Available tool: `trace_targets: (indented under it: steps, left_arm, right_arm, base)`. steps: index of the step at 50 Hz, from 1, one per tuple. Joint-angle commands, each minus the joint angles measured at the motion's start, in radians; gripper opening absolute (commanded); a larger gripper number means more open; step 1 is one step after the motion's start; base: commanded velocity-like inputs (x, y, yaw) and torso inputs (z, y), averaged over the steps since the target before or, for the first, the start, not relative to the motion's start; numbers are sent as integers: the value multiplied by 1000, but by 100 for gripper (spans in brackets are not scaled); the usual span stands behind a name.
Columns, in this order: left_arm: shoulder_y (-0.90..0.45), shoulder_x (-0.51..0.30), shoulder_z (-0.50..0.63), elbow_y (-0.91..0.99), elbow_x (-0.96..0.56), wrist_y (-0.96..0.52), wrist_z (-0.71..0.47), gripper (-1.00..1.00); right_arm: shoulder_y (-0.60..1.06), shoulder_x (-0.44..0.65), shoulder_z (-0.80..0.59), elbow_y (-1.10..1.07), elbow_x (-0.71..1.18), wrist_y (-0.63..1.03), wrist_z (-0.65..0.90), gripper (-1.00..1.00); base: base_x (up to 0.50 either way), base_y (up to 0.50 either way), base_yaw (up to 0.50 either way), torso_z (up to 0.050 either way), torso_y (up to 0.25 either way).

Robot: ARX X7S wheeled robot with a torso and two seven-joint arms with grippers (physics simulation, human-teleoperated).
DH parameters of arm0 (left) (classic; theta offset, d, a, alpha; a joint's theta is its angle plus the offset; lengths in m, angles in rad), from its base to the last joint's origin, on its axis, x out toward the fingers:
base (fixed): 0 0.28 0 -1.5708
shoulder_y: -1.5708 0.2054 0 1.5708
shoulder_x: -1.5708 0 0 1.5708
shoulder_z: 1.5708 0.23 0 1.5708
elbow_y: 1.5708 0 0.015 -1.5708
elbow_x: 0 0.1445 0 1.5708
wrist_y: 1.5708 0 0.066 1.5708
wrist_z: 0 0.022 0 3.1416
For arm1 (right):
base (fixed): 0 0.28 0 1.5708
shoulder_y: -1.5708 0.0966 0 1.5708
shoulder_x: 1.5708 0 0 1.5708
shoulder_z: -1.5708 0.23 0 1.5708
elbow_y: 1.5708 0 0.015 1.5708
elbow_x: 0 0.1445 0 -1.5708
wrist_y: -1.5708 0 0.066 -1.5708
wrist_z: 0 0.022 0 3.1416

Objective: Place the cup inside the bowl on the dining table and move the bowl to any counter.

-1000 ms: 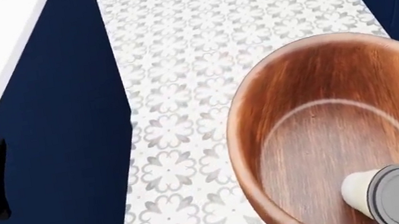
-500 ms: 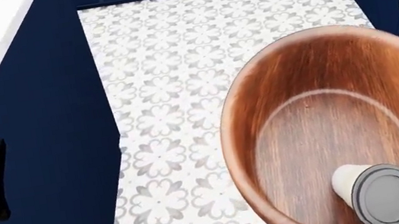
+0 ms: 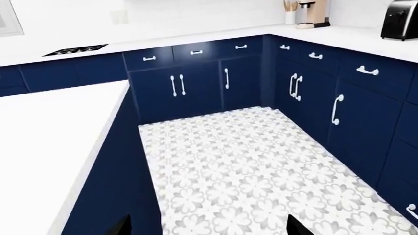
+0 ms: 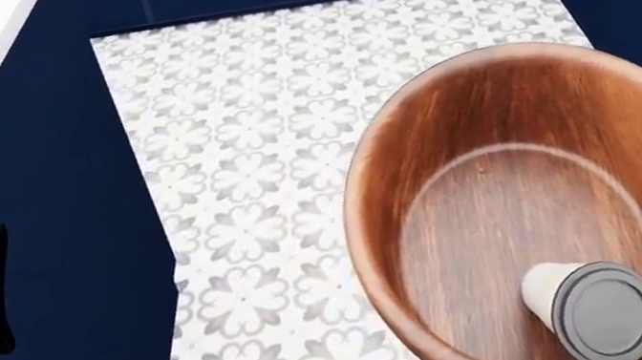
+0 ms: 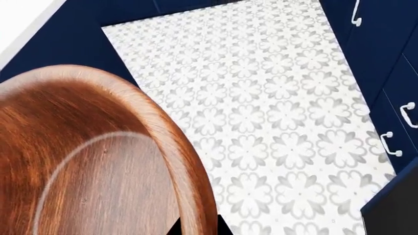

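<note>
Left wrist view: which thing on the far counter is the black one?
The toaster, at the counter's end. It's black and boxy; the coffee machine beside the utensil holder is tan and silver.

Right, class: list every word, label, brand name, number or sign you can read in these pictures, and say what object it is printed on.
None: no view shows readable text.
The cup and its lid are blank.
The bowl shows only wood grain.
The black toaster and the coffee machine on the counter are too small to show any marking.
The cabinet doors and the floor tiles carry only handles and a flower pattern.
</note>
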Motion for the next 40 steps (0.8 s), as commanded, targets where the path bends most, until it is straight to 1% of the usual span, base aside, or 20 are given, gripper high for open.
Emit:
trace_targets:
  steps: [1,11,20,23,40]
  left_arm:
    - [5,-5,27,-15,44,35,9,100]
    - [14,-8,27,-18,42,44,12,100]
    - [5,2,42,-19,43,41,2,100]
    - [8,-7,33,-20,39,43,8,100]
    - [12,-4,37,-19,35,48,1,100]
  right_arm:
    - [41,-36,-1,40,-25,-21,-36,-100]
    - [13,-30,3,30,-22,-41,-39,-100]
    - [9,-32,7,32,-16,-51,-34,-100]
    - [16,-32,3,33,-22,-47,-40,-100]
    - [6,-29,2,26,-13,-50,-41,-100]
  base:
    - [500,0,0,0,10]
    - [500,0,0,0,1]
    - [500,0,0,0,1]
    - [500,0,0,0,4]
    - [500,0,0,0,2]
